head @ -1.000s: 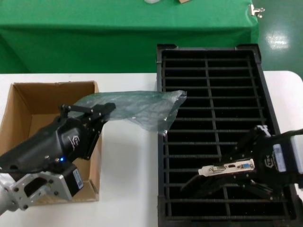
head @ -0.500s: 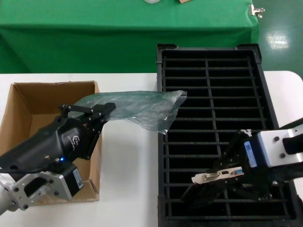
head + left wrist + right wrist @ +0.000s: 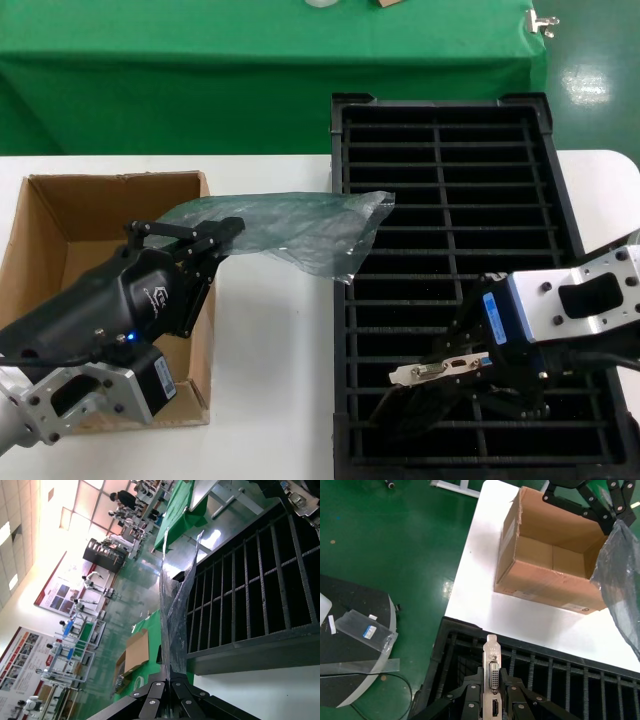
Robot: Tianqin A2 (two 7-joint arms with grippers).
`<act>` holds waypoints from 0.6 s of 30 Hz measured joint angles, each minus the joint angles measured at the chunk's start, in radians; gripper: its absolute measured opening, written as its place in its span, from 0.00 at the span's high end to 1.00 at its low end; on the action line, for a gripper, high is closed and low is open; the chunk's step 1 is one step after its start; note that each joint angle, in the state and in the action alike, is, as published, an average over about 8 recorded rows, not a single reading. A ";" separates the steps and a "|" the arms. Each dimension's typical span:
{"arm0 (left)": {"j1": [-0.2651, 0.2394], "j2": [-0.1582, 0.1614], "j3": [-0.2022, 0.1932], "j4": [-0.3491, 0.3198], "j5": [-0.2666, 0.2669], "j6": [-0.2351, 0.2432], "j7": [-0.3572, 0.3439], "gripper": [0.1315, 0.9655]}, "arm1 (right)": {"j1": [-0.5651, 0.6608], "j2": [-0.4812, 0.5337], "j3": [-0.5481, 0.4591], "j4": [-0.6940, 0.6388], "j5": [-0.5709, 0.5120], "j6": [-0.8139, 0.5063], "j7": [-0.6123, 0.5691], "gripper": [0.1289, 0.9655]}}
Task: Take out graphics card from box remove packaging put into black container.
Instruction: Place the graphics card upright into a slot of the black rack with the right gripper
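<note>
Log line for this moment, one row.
left gripper: shut on bag, beside box | right gripper: shut on graphics card, over near slots of black tray | card not yet seated

Industrial test hall

Large open workshop floor: glossy green painted floor point(image 3: 380, 535), high ceiling with strip lights point(image 3: 6, 530), wall posters point(image 3: 52, 596), rows of green-draped tables point(image 3: 260, 60), distant workstations with other robots point(image 3: 90, 582), white worktable point(image 3: 275, 380).

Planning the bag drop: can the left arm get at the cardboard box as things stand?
Probably yes. The left gripper, shut on the packaging, sits right at the box, whose top is open with nothing covering it.
</note>
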 joint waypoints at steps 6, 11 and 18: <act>0.000 0.000 0.000 0.000 0.000 0.000 0.000 0.99 | -0.008 -0.013 0.000 -0.016 -0.016 0.000 -0.009 0.93; 0.000 0.000 0.000 0.000 0.000 0.000 0.000 0.99 | -0.013 -0.023 0.003 -0.035 -0.034 0.001 -0.022 0.93; 0.000 0.000 0.000 0.000 0.000 0.000 0.000 0.99 | -0.024 -0.038 0.007 -0.068 -0.067 0.002 -0.045 0.93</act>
